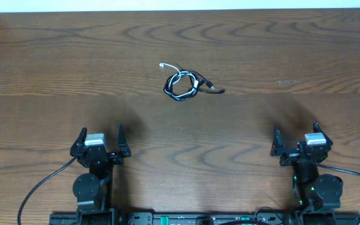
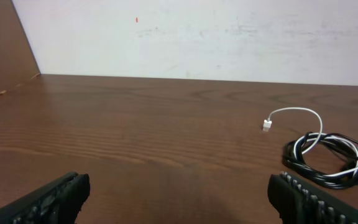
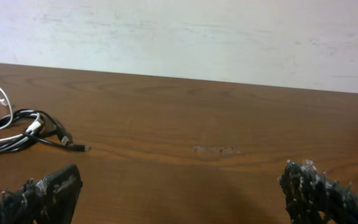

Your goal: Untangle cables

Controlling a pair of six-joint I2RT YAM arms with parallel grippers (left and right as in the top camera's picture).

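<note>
Claws rest at the near edge of the wooden surface [image 1: 280, 50], well apart from each other. The left claw [image 1: 100, 132] and the right claw [image 1: 295, 130] both stand spread wide, pinching nothing. Farther out, roughly midway between the 2 arms, the cables lie in 1 small tangled coil. The black cable [image 2: 289, 155] forms the loops, its plug end trailing toward the right. The white cable [image 2: 297, 110] threads through them, its plug end sticking out on the far left side. Neither claw touches the coil.
</note>
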